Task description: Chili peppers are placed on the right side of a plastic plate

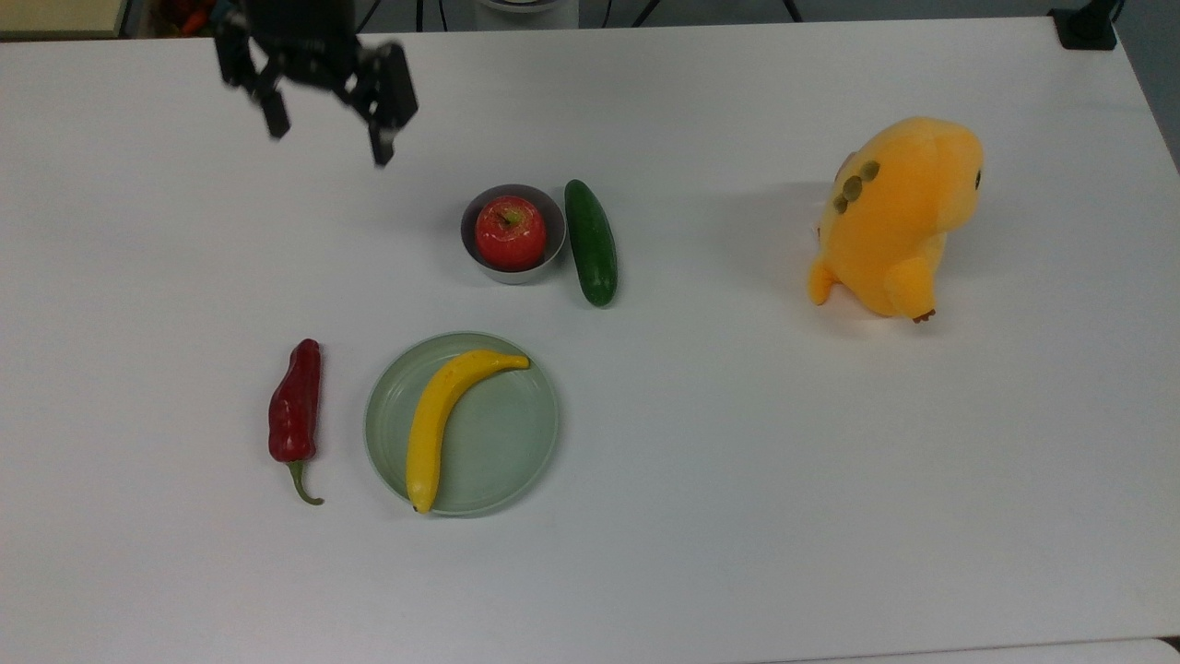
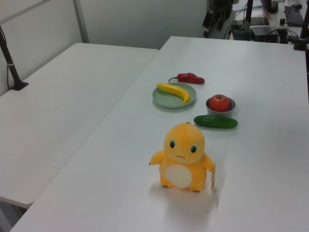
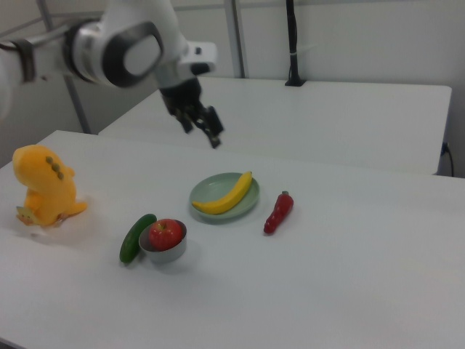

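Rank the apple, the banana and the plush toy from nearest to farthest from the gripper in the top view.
Gripper at the top view's upper left.
1. Apple, in the grey bowl, centre.
2. Banana, on the green plate, lower down.
3. Plush toy, far right.

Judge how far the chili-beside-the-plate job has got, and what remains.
Done: the chili pepper lies on the table beside the pale green plate, on the right view's right, apart from its rim. In hand: nothing; the end effector is open and empty, raised well away. Left: seemingly nothing.
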You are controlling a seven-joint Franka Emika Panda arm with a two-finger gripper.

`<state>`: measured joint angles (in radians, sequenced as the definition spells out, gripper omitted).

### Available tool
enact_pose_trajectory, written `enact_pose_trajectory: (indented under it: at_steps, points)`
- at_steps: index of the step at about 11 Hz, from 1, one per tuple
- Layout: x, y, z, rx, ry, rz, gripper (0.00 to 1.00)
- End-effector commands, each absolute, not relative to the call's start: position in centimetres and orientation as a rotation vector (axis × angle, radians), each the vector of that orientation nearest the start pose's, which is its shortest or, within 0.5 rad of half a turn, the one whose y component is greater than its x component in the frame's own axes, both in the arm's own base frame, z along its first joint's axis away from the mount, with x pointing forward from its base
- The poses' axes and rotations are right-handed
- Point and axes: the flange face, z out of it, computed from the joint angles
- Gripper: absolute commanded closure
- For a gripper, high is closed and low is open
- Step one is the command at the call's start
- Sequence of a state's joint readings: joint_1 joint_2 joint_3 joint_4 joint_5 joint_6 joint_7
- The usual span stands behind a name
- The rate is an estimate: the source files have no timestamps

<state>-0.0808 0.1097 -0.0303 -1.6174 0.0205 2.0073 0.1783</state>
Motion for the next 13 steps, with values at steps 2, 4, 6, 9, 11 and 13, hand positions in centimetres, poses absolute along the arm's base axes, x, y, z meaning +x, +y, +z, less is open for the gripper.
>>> enact_pose_trajectory:
  at_steps: [2, 4, 6, 9, 11, 13]
  points:
    - [54.6, -1.4, 63.7, -2.985, 0.583, -0.117, 0.00]
    - [53.7, 1.2, 64.0, -2.998, 0.535, -0.068, 0.00]
    - [53.6, 4.4, 63.2, -3.018, 0.435, -0.042, 0.00]
    - [54.6, 5.6, 62.3, -3.044, 0.255, -0.103, 0.00]
    - [55.5, 5.0, 61.8, -3.067, -0.010, -0.152, 0.00]
    - [56.3, 2.5, 61.7, -3.107, -0.174, -0.204, 0.00]
